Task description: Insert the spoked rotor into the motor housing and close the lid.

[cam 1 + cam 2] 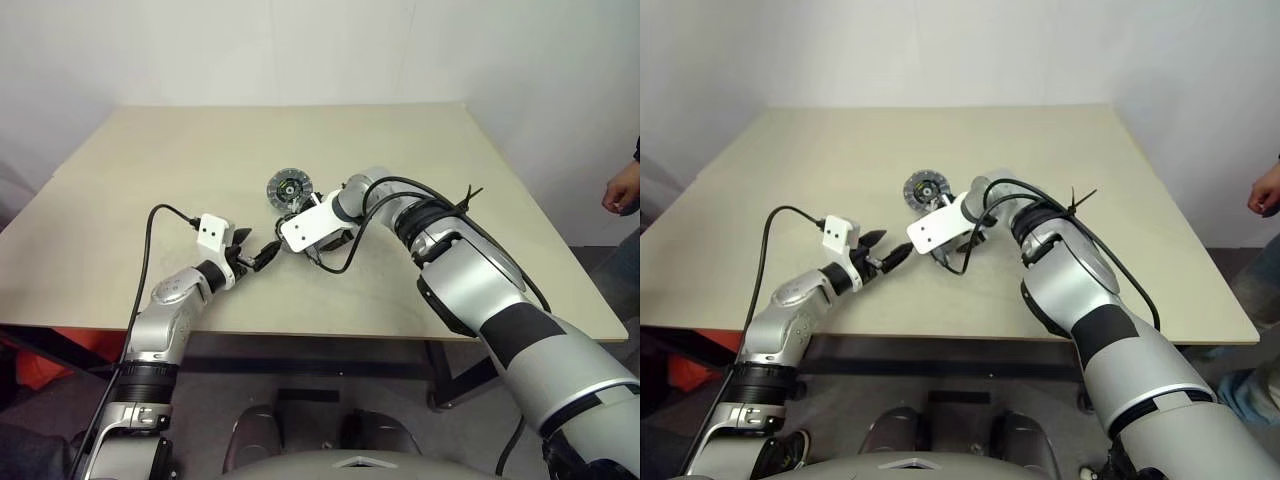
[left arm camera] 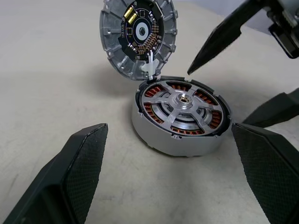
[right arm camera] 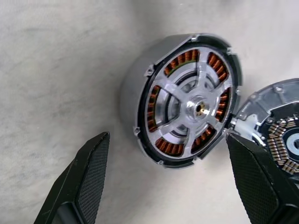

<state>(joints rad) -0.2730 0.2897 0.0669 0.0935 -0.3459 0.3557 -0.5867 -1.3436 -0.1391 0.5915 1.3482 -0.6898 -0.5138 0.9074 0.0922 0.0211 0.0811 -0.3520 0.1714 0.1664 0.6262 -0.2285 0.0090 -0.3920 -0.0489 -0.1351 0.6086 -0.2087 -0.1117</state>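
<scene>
The rotor (image 2: pixel 183 103) already sits inside the housing (image 2: pixel 180 116); its spokes lie level over the copper windings. The housing stands on the table (image 1: pixel 400 160), near the middle and a little toward the near edge. The lid (image 2: pixel 138 33) is not yet closed. It leans up just behind the housing and shows its inner side with the circuit part, and it seems joined to the housing rim by a small white piece, but I cannot tell this for sure.

The left gripper (image 1: pixel 254 259) hangs low over the table just beside the housing, with its fingers (image 2: pixel 70 172) spread wide and nothing between them. The right gripper (image 3: pixel 173 182) points down at the housing from above, also wide and empty, and one of its fingers (image 2: pixel 219 39) is near the lid's edge.

So I judge that the insertion is done and the closing step is now in hand. The next move calls for a gentle push on the top of the lid, so that it folds down flat on the rim. The left gripper could steady the housing, because it may slide on the smooth table.
</scene>
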